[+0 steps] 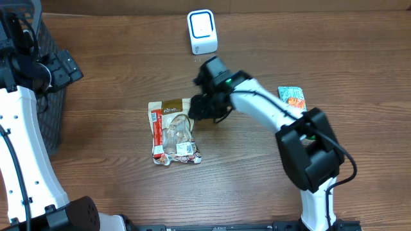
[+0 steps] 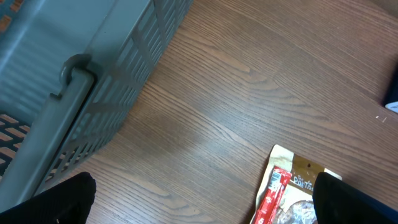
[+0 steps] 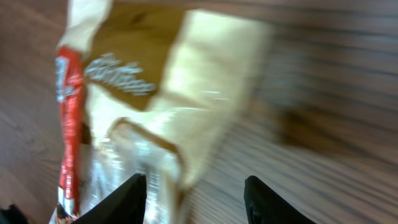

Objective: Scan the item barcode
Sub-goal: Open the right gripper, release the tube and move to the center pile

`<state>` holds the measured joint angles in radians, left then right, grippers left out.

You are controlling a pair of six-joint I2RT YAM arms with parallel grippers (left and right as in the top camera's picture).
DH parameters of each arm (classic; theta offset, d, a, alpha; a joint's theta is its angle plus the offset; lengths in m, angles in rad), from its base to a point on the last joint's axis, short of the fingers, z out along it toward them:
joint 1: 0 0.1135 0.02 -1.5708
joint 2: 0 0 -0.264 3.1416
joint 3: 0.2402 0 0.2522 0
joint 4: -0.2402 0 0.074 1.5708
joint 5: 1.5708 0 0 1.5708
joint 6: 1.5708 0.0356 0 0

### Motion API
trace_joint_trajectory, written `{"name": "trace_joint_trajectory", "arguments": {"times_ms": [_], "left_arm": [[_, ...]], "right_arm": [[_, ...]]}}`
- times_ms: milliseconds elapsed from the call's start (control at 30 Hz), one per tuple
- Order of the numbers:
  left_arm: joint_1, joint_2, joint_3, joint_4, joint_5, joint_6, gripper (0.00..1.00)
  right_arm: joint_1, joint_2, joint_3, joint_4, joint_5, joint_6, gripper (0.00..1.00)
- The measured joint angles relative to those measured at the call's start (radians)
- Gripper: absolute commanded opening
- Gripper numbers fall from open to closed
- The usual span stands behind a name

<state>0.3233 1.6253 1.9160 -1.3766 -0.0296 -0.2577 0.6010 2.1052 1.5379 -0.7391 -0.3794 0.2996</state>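
The item is a clear snack bag point(image 1: 173, 131) with a brown header and a red strip down its left side, lying flat on the wooden table; a small white label sits near its lower right corner. My right gripper point(image 1: 204, 106) is at the bag's upper right corner. In the blurred right wrist view its jaws point(image 3: 196, 202) stand open, with the bag's point(image 3: 155, 106) right edge between them and not clamped. The white scanner point(image 1: 202, 32) stands at the back of the table. My left gripper point(image 2: 202, 208) is open over bare wood, the bag's point(image 2: 292, 186) top corner beside its right finger.
A dark slatted basket point(image 1: 54, 115) stands at the left edge, and in the left wrist view its wall point(image 2: 93, 74) fills the upper left. A small orange and green packet point(image 1: 292, 97) lies to the right, behind the right arm.
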Motion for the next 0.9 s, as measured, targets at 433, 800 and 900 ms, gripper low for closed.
{"name": "trace_joint_trajectory", "arguments": {"times_ms": [433,800,900], "left_arm": [[0.000,0.000,0.000,0.000,0.000,0.000,1.00],[0.000,0.000,0.000,0.000,0.000,0.000,1.00],[0.000,0.000,0.000,0.000,0.000,0.000,1.00]], "right_arm": [[0.108,0.000,-0.001,0.044,0.216,0.077,0.42],[0.107,-0.061,0.044,0.036,0.158,0.099,0.85],[0.107,-0.078,0.049,0.038,0.070,0.093,1.00]]}}
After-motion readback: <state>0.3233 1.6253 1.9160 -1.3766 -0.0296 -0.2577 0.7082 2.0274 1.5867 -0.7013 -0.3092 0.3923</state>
